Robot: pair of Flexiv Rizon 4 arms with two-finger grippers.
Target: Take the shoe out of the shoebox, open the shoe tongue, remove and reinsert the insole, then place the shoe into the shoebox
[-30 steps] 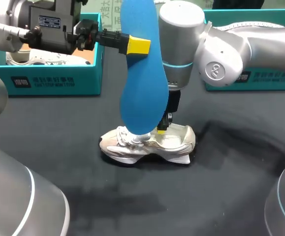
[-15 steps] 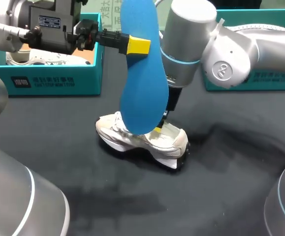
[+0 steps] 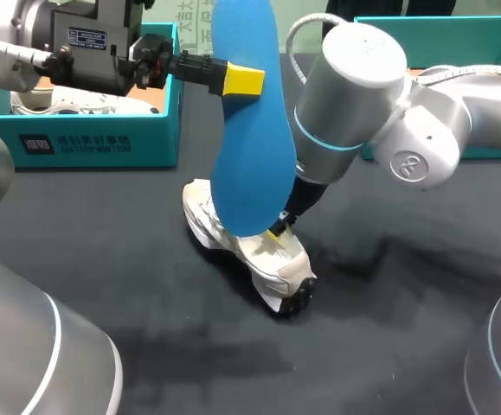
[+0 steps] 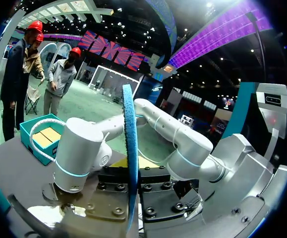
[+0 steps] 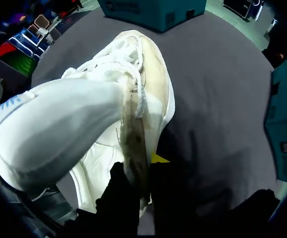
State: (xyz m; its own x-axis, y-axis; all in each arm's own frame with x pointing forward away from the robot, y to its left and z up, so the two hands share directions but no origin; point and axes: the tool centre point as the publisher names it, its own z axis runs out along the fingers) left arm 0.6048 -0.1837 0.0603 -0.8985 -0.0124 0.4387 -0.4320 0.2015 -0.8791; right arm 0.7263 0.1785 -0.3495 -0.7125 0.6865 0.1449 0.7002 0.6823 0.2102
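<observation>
At the far left, a teal shoebox (image 3: 77,143) is sitting on the dark table (image 3: 388,346), with a second white shoe (image 3: 64,102) lying inside it. The left arm is coming in above this box, and the left gripper (image 3: 248,79) is clamping a blue insole (image 3: 250,130) near its upper end, one yellow tip showing against the blue. The insole is hanging upright in the air, its lower end dangling well above the shoe on the table. In the left wrist view, the insole (image 4: 131,158) is appearing edge-on as a thin blue strip, running straight up out of the left gripper (image 4: 132,196), pinched from both sides.

In the middle, the white shoe (image 3: 246,251) is lying diagonally on the table, outside both boxes, toe toward the left box and heel toward the front. Whether its heel is touching the table is hard to tell.

The right arm is reaching in from the right, and the right gripper (image 3: 278,232) is pointing down into the shoe's opening. In the right wrist view, the right gripper (image 5: 141,191) is pinching the shoe's (image 5: 84,124) side wall at the opening, its fingers nearly together, one on each side of the wall.

At the far right, another teal shoebox (image 3: 423,19) is sitting partly behind the right arm.
</observation>
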